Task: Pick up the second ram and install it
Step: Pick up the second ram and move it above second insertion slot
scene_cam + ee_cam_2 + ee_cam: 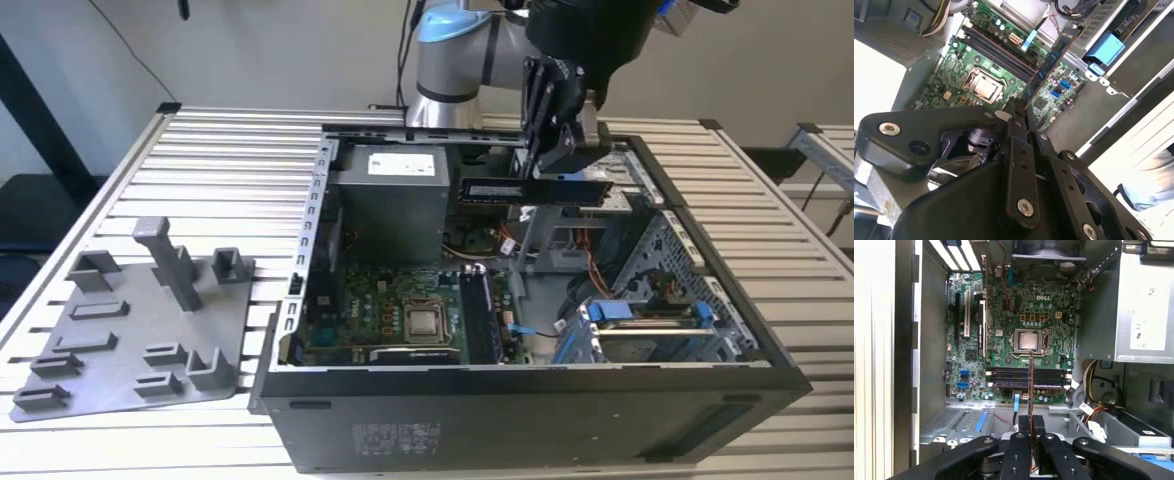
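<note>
**Holding the second ram [497, 189] over the case [534, 425]**

My gripper [567, 172] pinches the second ram, which sits level in the exterior view's upper middle, above the open case. Beneath it lies the motherboard [400, 300]. The grey holder plate [120, 345] sits lower left.

Robotics lab: a robot arm [447, 55] rises behind a slatted metal surface [227, 160] carrying an open desktop computer case [534, 420], its motherboard [400, 300] exposed, and a grey fixture plate [134, 340] with upright posts, against bare walls.
</note>
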You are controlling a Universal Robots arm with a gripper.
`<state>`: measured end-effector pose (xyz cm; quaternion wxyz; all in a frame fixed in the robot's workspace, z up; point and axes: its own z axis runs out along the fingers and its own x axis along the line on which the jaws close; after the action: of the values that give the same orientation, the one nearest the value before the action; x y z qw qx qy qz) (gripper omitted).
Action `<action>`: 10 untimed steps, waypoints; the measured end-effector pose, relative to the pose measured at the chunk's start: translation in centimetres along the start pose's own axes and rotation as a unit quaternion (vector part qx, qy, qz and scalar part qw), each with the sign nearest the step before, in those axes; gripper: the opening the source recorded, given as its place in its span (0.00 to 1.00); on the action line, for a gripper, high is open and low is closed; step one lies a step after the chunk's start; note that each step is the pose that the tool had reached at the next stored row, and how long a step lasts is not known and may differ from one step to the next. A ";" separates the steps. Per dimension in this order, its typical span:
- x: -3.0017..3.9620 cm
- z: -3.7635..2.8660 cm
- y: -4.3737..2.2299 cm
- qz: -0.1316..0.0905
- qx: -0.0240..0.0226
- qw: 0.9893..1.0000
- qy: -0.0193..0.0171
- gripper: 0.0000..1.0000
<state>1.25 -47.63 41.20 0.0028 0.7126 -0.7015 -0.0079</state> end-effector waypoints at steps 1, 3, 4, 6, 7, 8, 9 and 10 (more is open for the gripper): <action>-0.18 0.01 0.00 0.000 0.000 1.000 0.000 0.14; -0.53 0.01 -0.01 0.000 0.000 1.000 0.000 0.14; -0.69 0.01 -0.01 0.000 0.000 1.000 0.000 0.14; -0.98 0.01 -0.02 0.000 0.000 1.000 0.000 0.14; -1.11 0.01 -0.02 0.000 0.000 1.000 0.000 0.14; -1.24 0.01 -0.02 0.000 0.000 1.000 0.000 0.14; -1.35 0.01 -0.02 0.000 0.000 1.000 0.000 0.14; -1.46 0.01 -0.02 0.000 0.000 1.000 0.000 0.14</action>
<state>1.25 -46.17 41.19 0.0027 0.7126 -0.7015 -0.0079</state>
